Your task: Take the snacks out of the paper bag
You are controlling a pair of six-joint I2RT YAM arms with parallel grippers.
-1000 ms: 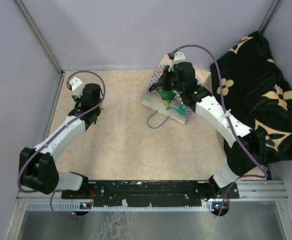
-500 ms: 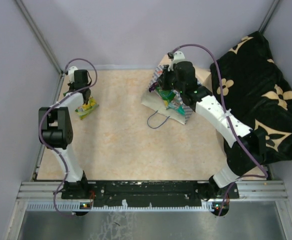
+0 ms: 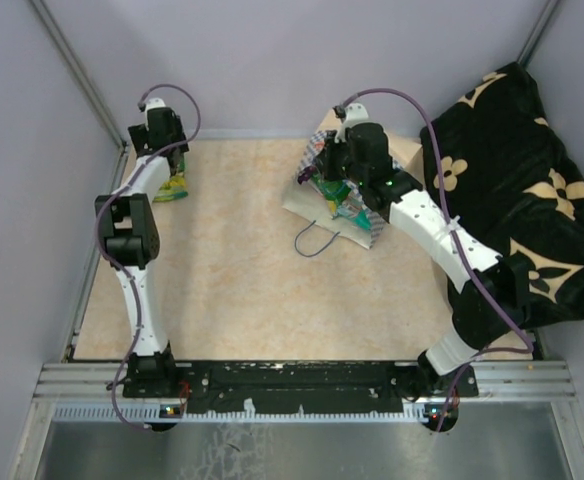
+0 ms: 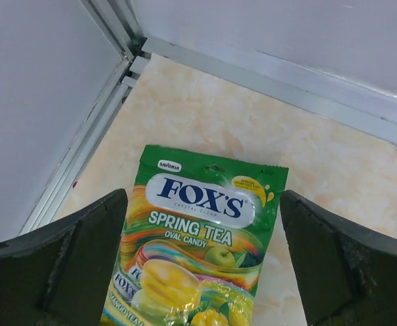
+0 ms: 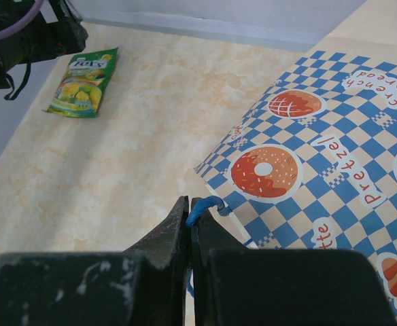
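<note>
A green-yellow FOX'S snack pouch lies flat on the table in the far left corner. My left gripper hovers over it, open, one finger on each side and clear of it. In the top view that pouch lies just below the left gripper. The paper bag lies on its side at the far middle, with teal and green snacks showing at its mouth. My right gripper is shut on the bag's blue cord handle, beside the checkered band.
A black cloth with tan flowers is heaped along the right side. Grey walls and a metal rail close the far left corner. A second blue handle loop lies on the table in front of the bag.
The left arm swung toward the far left corner with the green pouch, then its jaws opened and let the pouch go on the table. The right arm and bag have not moved.
</note>
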